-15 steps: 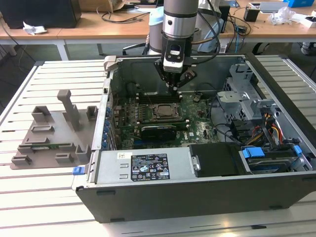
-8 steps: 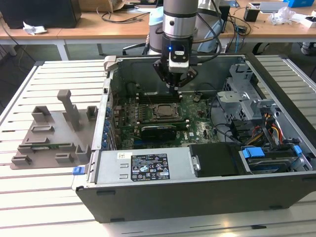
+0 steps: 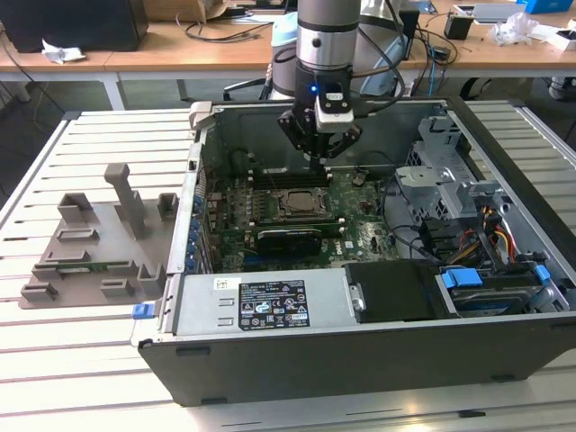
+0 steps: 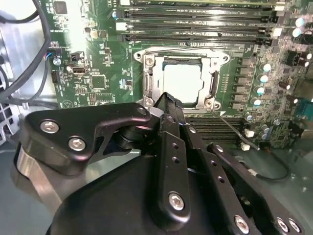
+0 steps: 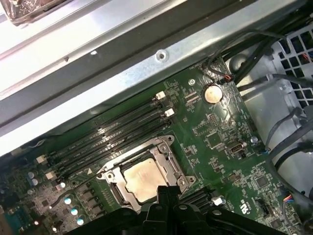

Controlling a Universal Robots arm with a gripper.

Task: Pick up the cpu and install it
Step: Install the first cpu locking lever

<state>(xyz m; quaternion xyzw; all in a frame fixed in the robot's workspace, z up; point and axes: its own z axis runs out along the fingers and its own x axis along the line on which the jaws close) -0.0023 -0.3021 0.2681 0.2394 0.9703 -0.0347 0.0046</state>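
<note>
Tool (image 3: pixel 319 160) fingers clenched empty, I judge, above the cpu (image 4: pixel 182 82) in its socket; descending could scrape the lid.

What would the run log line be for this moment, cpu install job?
stage: cpu seated in socket frame | gripper: above socket, holding nothing | fixture tray: outside case

I see a slatted white metal table (image 3: pixel 90 144) spreading across the near ground. Behind it, at the far edge, wooden desks (image 3: pixel 162 45) run along the exterior view's left and right, strewn with cables (image 3: pixel 225 34) and crumpled paper (image 3: pixel 63 52). Light is even and bright.
</note>
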